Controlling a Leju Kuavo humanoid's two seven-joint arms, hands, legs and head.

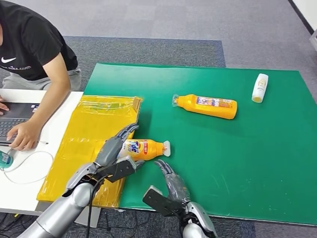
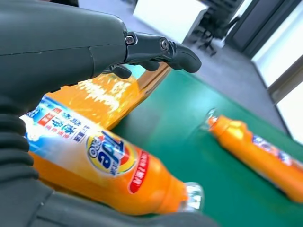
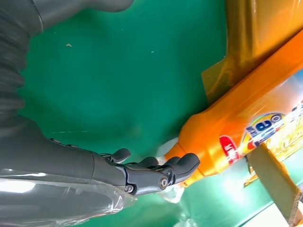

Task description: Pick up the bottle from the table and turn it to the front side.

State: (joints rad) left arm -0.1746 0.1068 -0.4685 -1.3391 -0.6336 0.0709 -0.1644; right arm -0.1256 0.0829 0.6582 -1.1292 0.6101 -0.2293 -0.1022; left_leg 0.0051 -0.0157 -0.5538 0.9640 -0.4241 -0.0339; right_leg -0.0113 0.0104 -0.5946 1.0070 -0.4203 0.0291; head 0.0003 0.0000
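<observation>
An orange Tide bottle [image 1: 146, 148] [image 2: 107, 165] [image 3: 243, 123] lies on its side with its label up and its clear cap pointing right. It rests at the seam between the yellow sheet [image 1: 85, 134] and the green mat [image 1: 242, 163]. My left hand [image 1: 112, 152] [image 2: 71, 47] brackets the bottle's base end, fingers stretched over it and thumb on the near side, not closed on it. My right hand [image 1: 173, 186] [image 3: 143, 172] hovers open just in front of the cap, fingertips close to the neck.
A second orange bottle [image 1: 207, 106] [image 2: 261, 156] lies further back on the mat. A small white bottle [image 1: 259, 88] lies at the back right. On the left, a person [image 1: 33, 49] leans over a white table with a hand on a laptop [image 1: 15, 119].
</observation>
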